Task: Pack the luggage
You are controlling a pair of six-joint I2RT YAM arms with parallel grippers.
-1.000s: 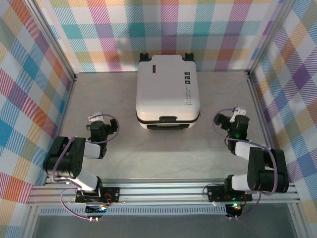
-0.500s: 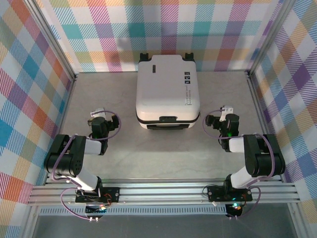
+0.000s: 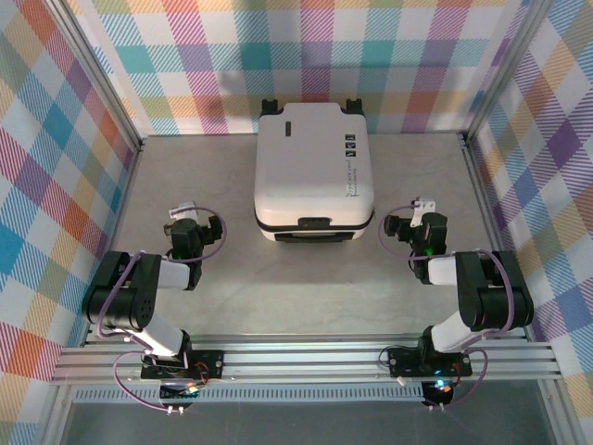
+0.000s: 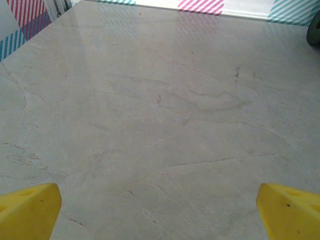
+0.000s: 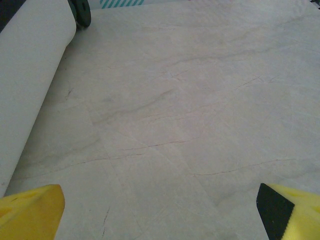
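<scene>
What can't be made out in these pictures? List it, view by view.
Top external: the luggage is shut; its shell hides the inside.
Top external: its small black labels are too small to read.
Right wrist: the left edge cuts off most of the luggage beside its black wheel.
Left wrist: a dark shape is cut off by the right edge, unnameable.

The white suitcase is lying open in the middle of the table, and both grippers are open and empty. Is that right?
Not quite. The suitcase is closed, not open: the top external view shows its white shell shut, with the black zipper seam running along the near end. The rest holds: it lies in the middle of the table, and the left gripper and right gripper are open and empty.
</scene>
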